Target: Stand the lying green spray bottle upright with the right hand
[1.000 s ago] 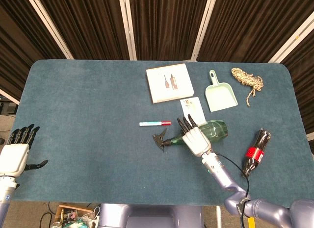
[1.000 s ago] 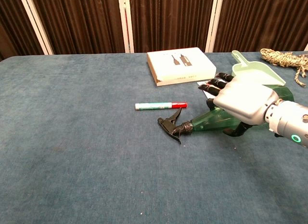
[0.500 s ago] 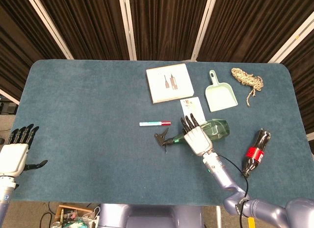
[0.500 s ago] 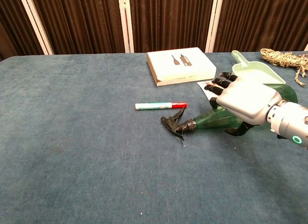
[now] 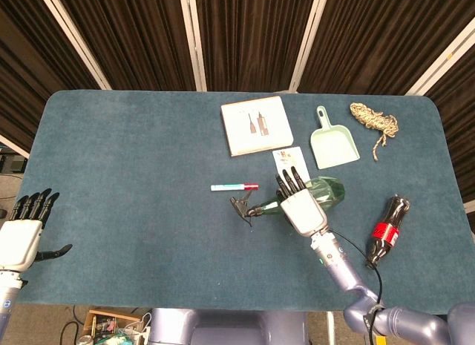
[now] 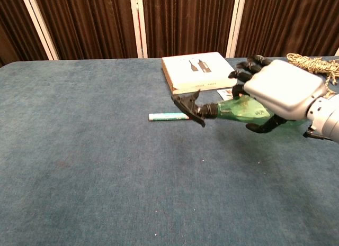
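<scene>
The green spray bottle (image 5: 327, 193) (image 6: 239, 108) with a black trigger head hangs above the blue table (image 5: 133, 182), nearly level, its nozzle pointing left. My right hand (image 5: 301, 210) (image 6: 280, 92) grips its body from above, fingers wrapped over the far side and thumb underneath. My left hand (image 5: 21, 237) hovers over the table's near left edge, fingers apart, holding nothing; the chest view does not show it.
A red-capped white marker (image 5: 234, 187) (image 6: 168, 117) lies just left of the nozzle. Behind are a flat white box (image 5: 256, 125) (image 6: 198, 70), a small card (image 5: 290, 162), a mint dustpan (image 5: 332, 141) and a rope coil (image 5: 375, 120). A cola bottle (image 5: 386, 230) lies at right.
My right hand has closed on the spray bottle and lifted it off the table; the nozzle end has risen and swung slightly away from me. The left hand has stayed put.
</scene>
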